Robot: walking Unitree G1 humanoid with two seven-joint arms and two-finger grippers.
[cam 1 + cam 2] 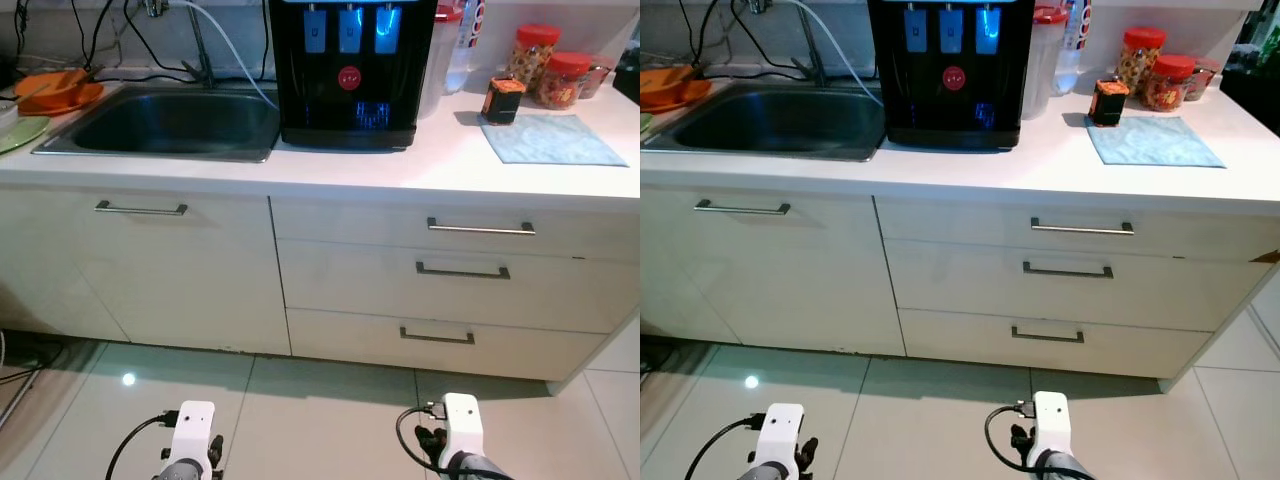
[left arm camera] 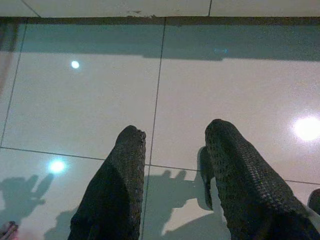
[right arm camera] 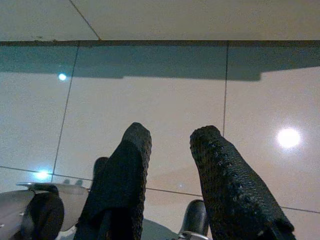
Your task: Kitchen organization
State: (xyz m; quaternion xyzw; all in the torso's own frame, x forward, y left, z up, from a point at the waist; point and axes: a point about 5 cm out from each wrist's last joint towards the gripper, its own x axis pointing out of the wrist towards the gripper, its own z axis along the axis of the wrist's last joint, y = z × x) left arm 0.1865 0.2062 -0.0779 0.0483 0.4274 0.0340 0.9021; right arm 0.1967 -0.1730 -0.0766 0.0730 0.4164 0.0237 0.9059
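**Both arms hang low before the kitchen counter**

Nearest, the left gripper (image 2: 172, 145) and right gripper (image 3: 170, 142) hang over pale glossy floor tiles (image 1: 330, 400), fingers parted, grasping nothing. Beyond, a white countertop (image 1: 440, 160) carries a black water dispenser (image 1: 350, 70), steel sink (image 1: 170, 125), light blue cloth (image 1: 550, 138) and red-lidded jars (image 1: 548, 65).

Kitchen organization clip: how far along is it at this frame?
Nothing looks done yet. The small orange jar stands on the blue cloth beside two red-lidded jars; orange dishes sit left of the sink. Nothing is in hand: left gripper and right gripper hang open over the floor. All tidying remains.
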